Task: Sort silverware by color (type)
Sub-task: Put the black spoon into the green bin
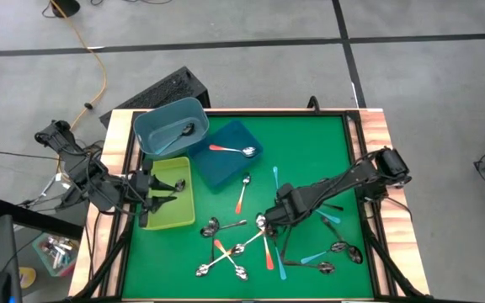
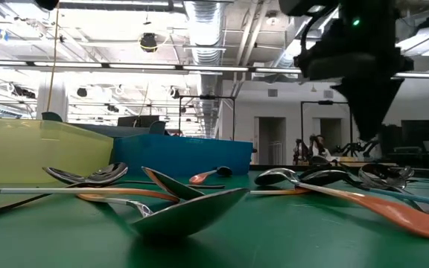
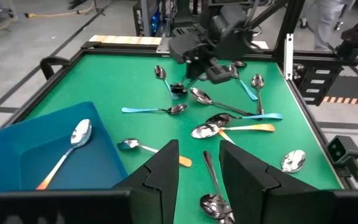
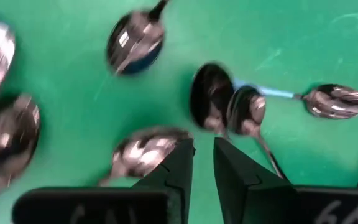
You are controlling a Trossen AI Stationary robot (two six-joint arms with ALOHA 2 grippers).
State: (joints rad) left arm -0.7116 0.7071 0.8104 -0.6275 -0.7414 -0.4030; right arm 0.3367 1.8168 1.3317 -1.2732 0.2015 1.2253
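Note:
Several spoons (image 1: 226,248) with orange, light blue or plain metal handles lie scattered on the green mat (image 1: 310,151). An orange-handled spoon (image 1: 232,150) lies in the dark blue bin (image 1: 226,168), and a light blue-handled spoon (image 1: 179,135) in the light blue bin (image 1: 154,126). My right gripper (image 1: 265,222) hangs above the spoon cluster pointing down, its fingers (image 4: 185,165) a narrow gap apart with nothing between them. My left gripper (image 3: 197,165) stands open and empty over the yellow-green bin (image 1: 179,210) at the mat's left.
The three bins stand together at the mat's far left. A raised dark frame (image 1: 348,143) and wooden border (image 1: 377,126) ring the mat. More spoons (image 1: 339,248) lie under my right arm near the right edge. The mat's far right part is bare.

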